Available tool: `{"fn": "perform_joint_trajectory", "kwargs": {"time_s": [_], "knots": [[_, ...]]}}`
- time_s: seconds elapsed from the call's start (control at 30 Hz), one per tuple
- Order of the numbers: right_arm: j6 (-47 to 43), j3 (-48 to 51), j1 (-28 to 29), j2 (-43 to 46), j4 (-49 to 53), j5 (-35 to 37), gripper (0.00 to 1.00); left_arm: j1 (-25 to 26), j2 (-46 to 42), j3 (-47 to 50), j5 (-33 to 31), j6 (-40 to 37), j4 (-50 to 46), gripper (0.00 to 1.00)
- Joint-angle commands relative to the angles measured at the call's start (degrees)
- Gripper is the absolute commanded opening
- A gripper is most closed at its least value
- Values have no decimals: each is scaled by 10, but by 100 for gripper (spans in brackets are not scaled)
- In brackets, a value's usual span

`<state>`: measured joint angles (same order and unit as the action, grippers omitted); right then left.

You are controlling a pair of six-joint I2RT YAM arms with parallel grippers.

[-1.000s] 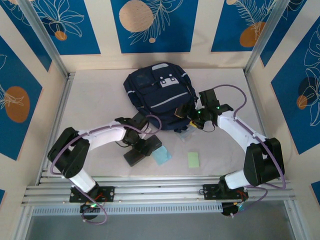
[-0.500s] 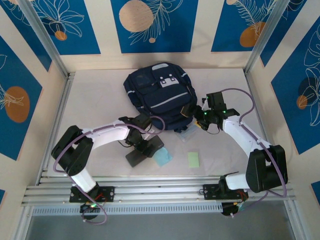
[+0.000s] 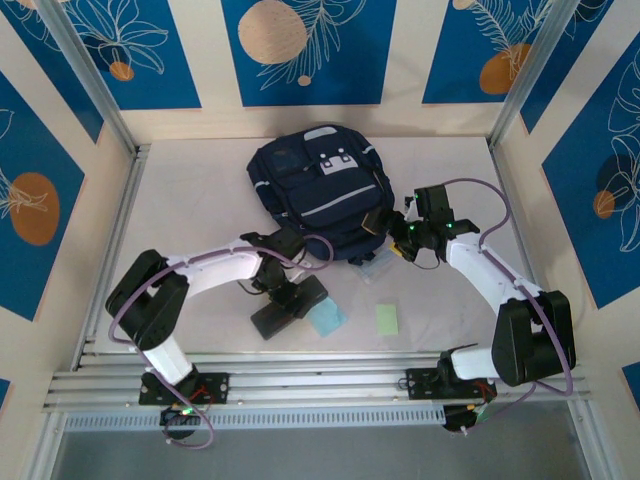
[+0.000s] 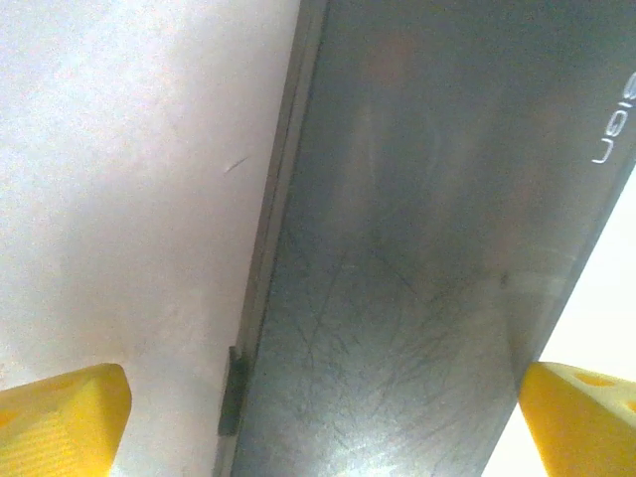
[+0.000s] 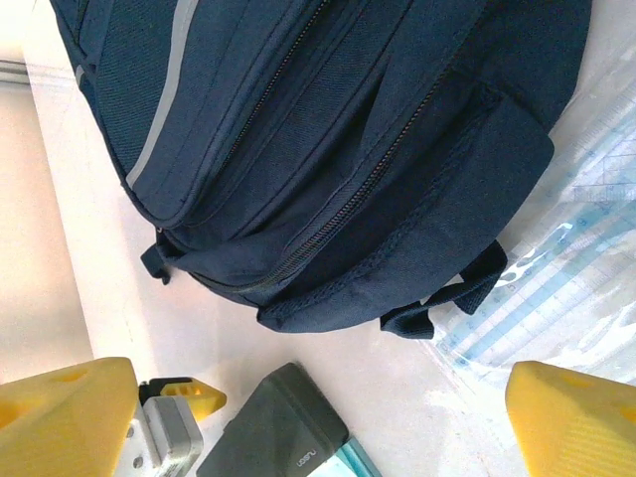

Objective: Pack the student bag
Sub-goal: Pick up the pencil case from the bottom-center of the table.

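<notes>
Navy student bag (image 3: 318, 195) just beside right tool (image 3: 382, 224) (jaws spread)

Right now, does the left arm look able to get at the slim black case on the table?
Probably yes. The left arm holds its jaws open right over the black case, spread wider than the case, and nothing lies on top of it.

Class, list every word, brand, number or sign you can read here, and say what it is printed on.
No text reads clearly.
Dark case: pale lettering, cut off at the left wrist view's edge, tiny and blurred in the right wrist view; unreadable.
White patch on the student bag: no legible writing.
</notes>
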<state>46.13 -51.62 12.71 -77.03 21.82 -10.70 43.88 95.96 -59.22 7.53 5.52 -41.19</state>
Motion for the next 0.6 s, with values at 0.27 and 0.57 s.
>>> {"fn": "perform_joint_trajectory", "kwargs": {"time_s": [0.27, 0.57], "knots": [[11, 10, -1, 2, -10, -18, 95, 12, -48, 5, 28, -53, -31, 100], [15, 12, -1, 8, -14, -21, 96, 17, -6, 10, -49, -55, -25, 100]]}}
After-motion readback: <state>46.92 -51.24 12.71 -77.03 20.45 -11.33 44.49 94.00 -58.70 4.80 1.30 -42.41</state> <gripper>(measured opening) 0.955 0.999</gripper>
